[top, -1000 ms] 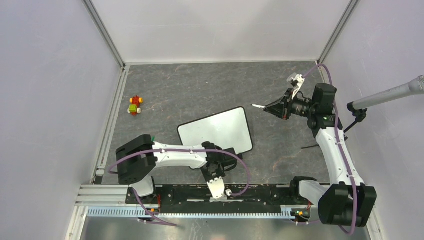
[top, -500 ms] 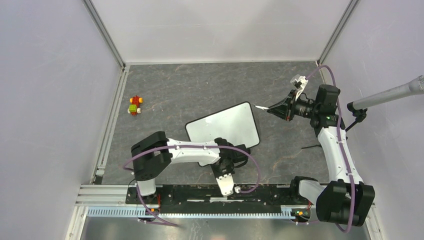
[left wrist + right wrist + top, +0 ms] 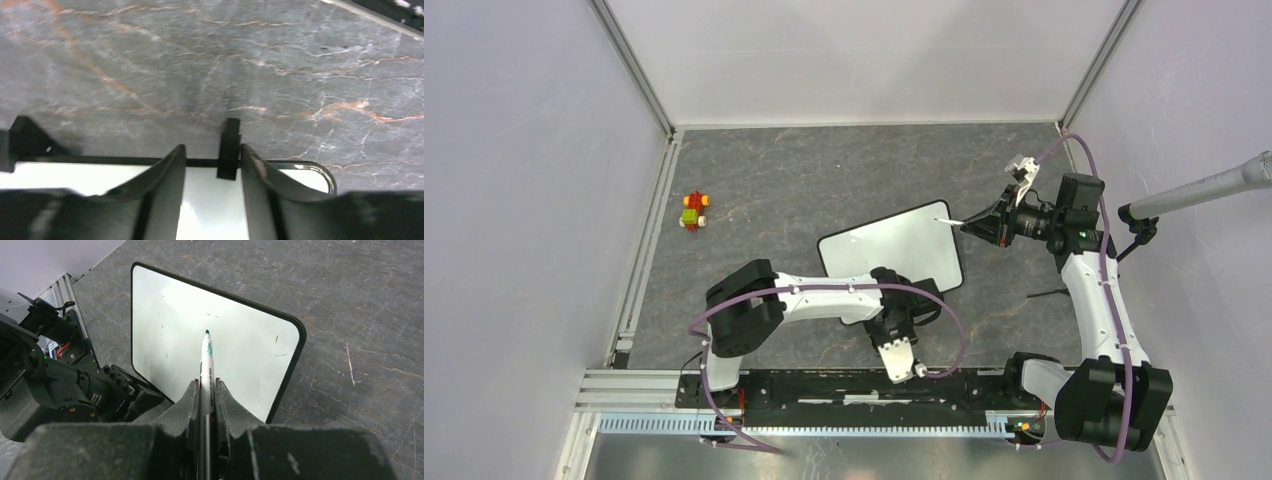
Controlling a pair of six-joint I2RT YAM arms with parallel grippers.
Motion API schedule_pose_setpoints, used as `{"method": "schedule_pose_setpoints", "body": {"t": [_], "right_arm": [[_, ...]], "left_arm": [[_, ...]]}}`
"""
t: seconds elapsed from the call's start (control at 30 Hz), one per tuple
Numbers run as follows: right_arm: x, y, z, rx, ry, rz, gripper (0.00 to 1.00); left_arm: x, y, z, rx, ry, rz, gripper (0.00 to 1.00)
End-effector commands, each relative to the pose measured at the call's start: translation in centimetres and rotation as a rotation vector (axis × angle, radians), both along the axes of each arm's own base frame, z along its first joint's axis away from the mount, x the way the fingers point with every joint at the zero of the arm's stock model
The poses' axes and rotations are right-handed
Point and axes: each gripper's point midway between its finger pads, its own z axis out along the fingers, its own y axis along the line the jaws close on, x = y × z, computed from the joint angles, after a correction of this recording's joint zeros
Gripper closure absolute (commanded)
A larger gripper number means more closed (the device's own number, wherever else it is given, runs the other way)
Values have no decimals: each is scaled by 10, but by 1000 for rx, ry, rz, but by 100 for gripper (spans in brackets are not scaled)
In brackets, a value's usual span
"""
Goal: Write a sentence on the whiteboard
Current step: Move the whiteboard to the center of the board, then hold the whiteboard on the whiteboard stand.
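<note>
The whiteboard (image 3: 884, 255) sits mid-table, tilted, its near edge by my left gripper (image 3: 921, 300). In the left wrist view the fingers (image 3: 170, 172) straddle a black foot (image 3: 229, 150) on the board's framed edge (image 3: 300, 165), opening there. My right gripper (image 3: 976, 222) is shut on a green-tipped marker (image 3: 949, 218), its tip over the board's far right corner. In the right wrist view the marker (image 3: 207, 360) points at the white surface (image 3: 240, 355) from between the shut fingers of the right gripper (image 3: 205, 386). No sentence shows, only a few small specks.
A small red, yellow and green toy block cluster (image 3: 693, 211) lies at the left of the table. A microphone on a stand (image 3: 1204, 188) reaches in from the right wall. A metal rail (image 3: 824, 420) runs along the near edge.
My left arm has moved right and carried the whiteboard with it. The board's far corner now lies under the marker tip. The right gripper has shifted slightly right.
</note>
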Motion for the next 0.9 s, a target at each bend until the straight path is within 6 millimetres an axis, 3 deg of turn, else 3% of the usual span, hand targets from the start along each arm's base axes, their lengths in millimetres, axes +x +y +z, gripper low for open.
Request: {"method": "schedule_pose_setpoints", "body": {"t": [0.0, 0.13, 0.2, 0.23, 0.37, 0.5, 0.63, 0.73, 0.87], "right_arm": [[3, -2, 22, -22, -76, 4, 100], [8, -3, 36, -16, -94, -18, 100], [12, -4, 45, -8, -103, -40, 100], [14, -5, 51, -5, -112, -51, 100], [20, -9, 66, -17, -144, -94, 100], [26, -10, 71, -26, -144, -115, 100], [32, -2, 70, -45, -131, -117, 100], [37, 15, 70, -77, -140, -104, 100], [33, 43, 61, -131, -147, -54, 100]], "left_arm": [[8, -31, 35, -133, -34, 44, 41], [-8, -47, 73, -249, 32, 128, 28], [-22, -51, 96, -291, 116, 207, 13], [-28, -52, 110, -317, 150, 263, 11], [-42, -34, 140, -344, 238, 501, 1], [-43, -10, 158, -377, 350, 785, 0], [-14, 9, 192, -511, 503, 1130, 0], [40, 37, 230, -696, 640, 1400, 0], [118, 103, 266, -986, 625, 1707, 0]]}}
